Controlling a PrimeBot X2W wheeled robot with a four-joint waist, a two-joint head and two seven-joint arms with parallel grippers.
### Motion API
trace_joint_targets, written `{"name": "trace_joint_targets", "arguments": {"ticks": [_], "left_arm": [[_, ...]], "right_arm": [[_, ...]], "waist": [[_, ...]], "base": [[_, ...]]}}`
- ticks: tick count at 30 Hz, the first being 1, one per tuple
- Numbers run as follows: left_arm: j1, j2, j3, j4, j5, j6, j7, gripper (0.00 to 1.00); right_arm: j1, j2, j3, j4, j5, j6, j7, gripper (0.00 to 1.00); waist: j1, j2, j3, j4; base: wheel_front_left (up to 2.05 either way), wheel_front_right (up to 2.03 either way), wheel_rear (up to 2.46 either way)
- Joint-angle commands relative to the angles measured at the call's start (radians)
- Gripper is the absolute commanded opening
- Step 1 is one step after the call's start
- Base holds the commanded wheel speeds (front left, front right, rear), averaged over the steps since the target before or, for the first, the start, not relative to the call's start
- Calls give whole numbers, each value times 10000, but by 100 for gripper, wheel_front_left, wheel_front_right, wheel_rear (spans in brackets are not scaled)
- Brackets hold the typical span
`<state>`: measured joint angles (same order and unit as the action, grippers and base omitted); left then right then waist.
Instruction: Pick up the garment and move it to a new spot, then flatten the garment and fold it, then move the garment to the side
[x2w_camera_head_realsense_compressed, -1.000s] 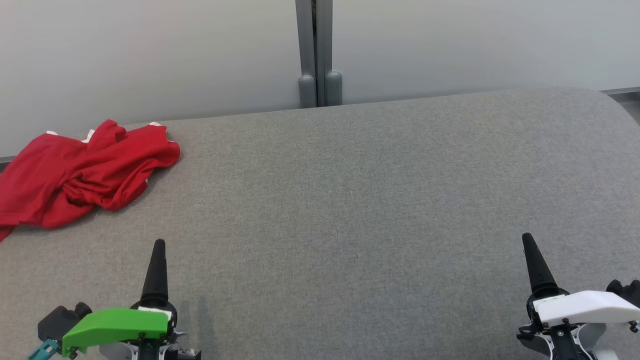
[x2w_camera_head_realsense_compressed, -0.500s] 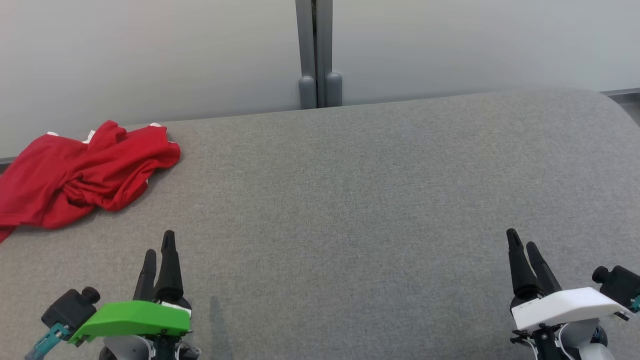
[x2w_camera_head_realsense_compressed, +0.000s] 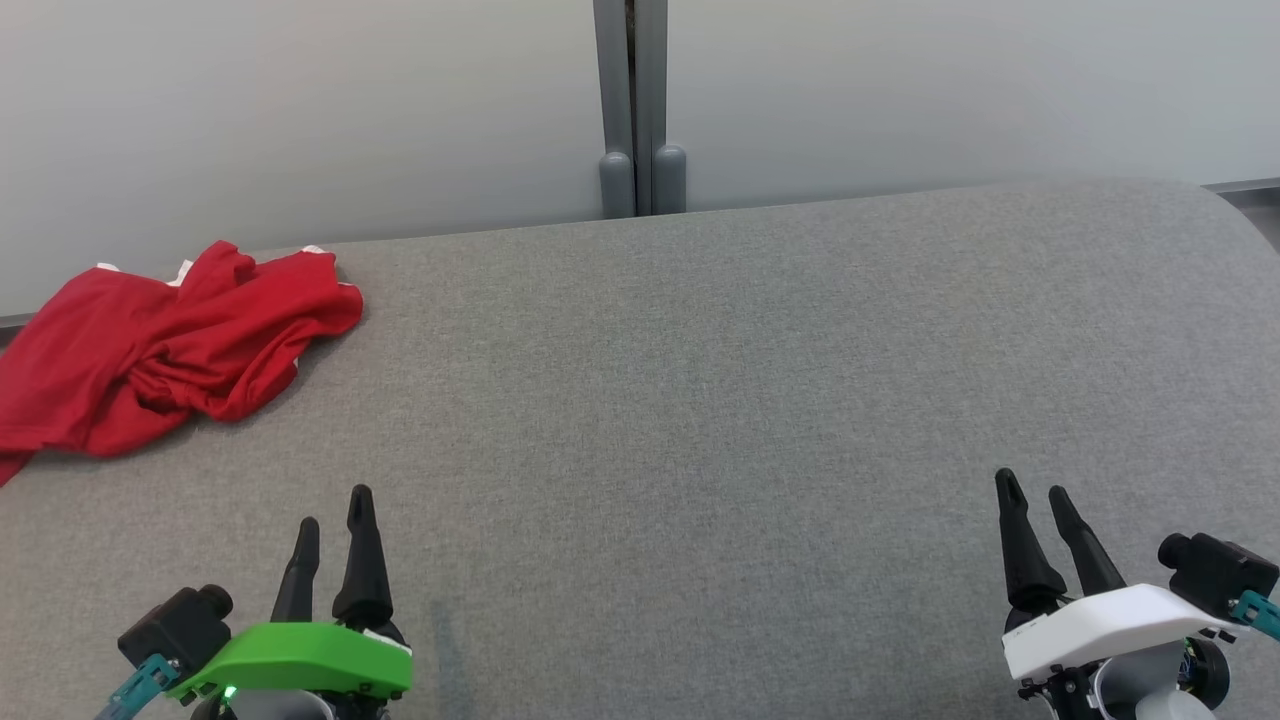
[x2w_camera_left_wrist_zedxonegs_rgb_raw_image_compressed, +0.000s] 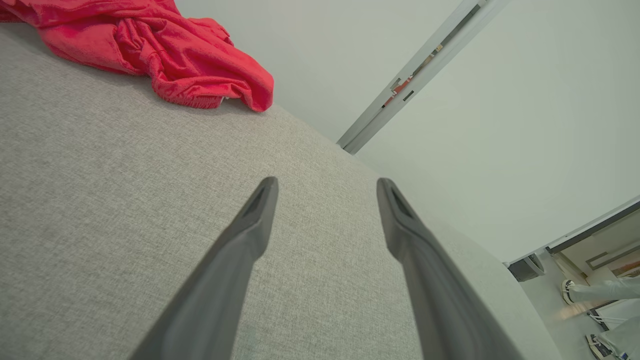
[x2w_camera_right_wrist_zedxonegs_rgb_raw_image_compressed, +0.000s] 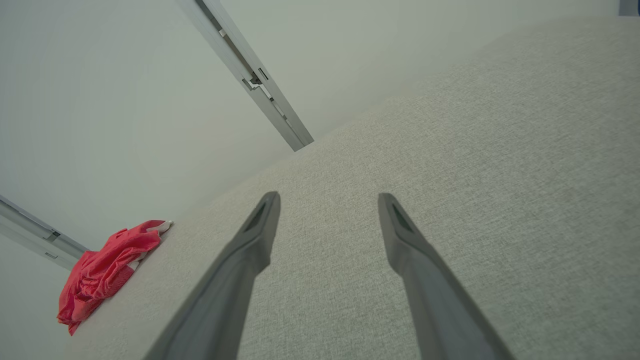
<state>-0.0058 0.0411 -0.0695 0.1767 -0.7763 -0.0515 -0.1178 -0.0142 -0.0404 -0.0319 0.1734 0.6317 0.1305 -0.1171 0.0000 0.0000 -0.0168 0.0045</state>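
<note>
Red and crumpled, one garment (x2w_camera_head_realsense_compressed: 170, 345) lies on the grey fabric counter (x2w_camera_head_realsense_compressed: 700, 400), well ahead and left of the left gripper (x2w_camera_head_realsense_compressed: 334, 506) and far left of the right gripper (x2w_camera_head_realsense_compressed: 1029, 484). Two grippers, two dark fingers (x2w_camera_head_realsense_compressed: 362, 560) each (four in all), both pairs spread apart, grasping nothing.

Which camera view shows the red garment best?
The head view: nearly all of the crumpled red garment shows, unobstructed. The left wrist view crops it; the right wrist view shows it small, distant.
</note>
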Motion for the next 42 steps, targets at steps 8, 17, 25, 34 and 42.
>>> {"name": "trace_joint_targets", "arguments": {"ticks": [8,17,25,34,42], "left_arm": [[-15,82,-204,244,1077,207,-294,100],[38,92,-308,479,1945,222,-529,100],[80,100,-299,720,2640,211,-732,100],[136,109,-386,917,3209,183,-929,100],[194,116,-446,1050,3629,210,-1091,100]], "right_arm": [[-6,-73,78,-9,-1140,2,-305,100],[15,-83,102,41,-2038,2,-542,100],[38,-91,163,40,-2870,3,-744,100],[103,-99,238,14,-3577,3,-938,100],[191,-106,288,-28,-4200,3,-1099,100]], "waist": [[0,0,-6,0],[0,0,-13,23],[0,0,-15,45],[0,0,-49,47],[0,0,-101,54]], "base": [[0,0,0],[0,0,0],[0,0,0],[0,0,0],[0,0,0]]}}
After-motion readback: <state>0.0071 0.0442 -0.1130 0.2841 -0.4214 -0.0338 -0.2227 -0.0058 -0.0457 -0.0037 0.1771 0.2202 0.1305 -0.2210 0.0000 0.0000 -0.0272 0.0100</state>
